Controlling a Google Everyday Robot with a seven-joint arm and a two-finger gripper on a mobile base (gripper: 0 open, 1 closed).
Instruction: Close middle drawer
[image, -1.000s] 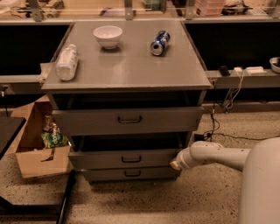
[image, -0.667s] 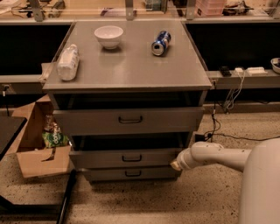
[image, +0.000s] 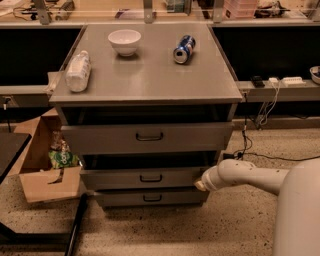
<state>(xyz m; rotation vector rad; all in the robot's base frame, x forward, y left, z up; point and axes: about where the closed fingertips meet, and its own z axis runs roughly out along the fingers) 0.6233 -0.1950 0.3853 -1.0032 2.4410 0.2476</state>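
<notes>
Camera view: the tool is at the right end of the middle drawer, which stands partly out. How wide the tool stands, I cannot tell.

Nothing is legible: the lettering on the can and green bag cannot be read.

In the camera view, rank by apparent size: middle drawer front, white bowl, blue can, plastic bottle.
Largest: grey metal middle drawer front, the end effector at its right end.
Next: white round bowl and clear plastic bottle lying on its side, about alike, so unranked.
Smallest: blue metal can on its side.
</notes>
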